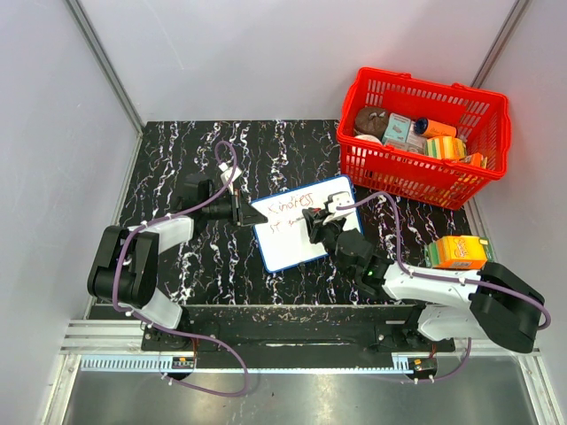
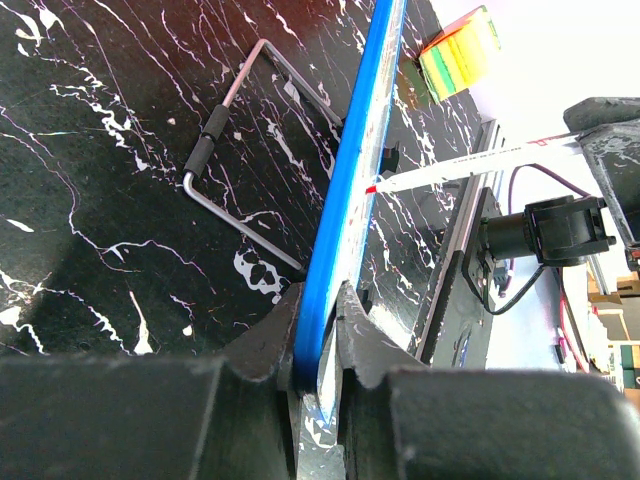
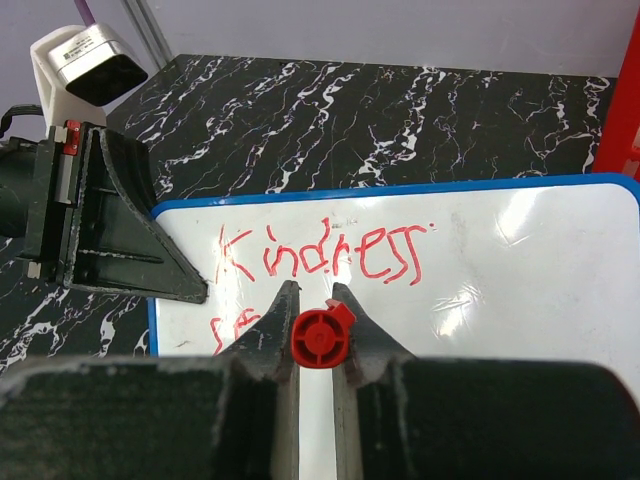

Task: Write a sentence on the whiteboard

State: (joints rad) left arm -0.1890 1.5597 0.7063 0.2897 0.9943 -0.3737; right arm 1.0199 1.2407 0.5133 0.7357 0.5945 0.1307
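Right wrist: glossy rectangular whiteboard (image 3: 520,280), thin blue frame, rounded corners.

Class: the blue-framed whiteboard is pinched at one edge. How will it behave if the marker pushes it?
Probably stiff: the whiteboard shows a straight edge in the left wrist view. Likely thin and light: the left gripper clamps it by one edge. Unclamped, it might slide on the glossy table under the marker.

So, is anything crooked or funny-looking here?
Yes, a bit. The whiteboard lies crooked, its sides slanted against the edges of the table, with the left gripper pinching one edge. The red word on it looks wobbly too, with uneven letters.
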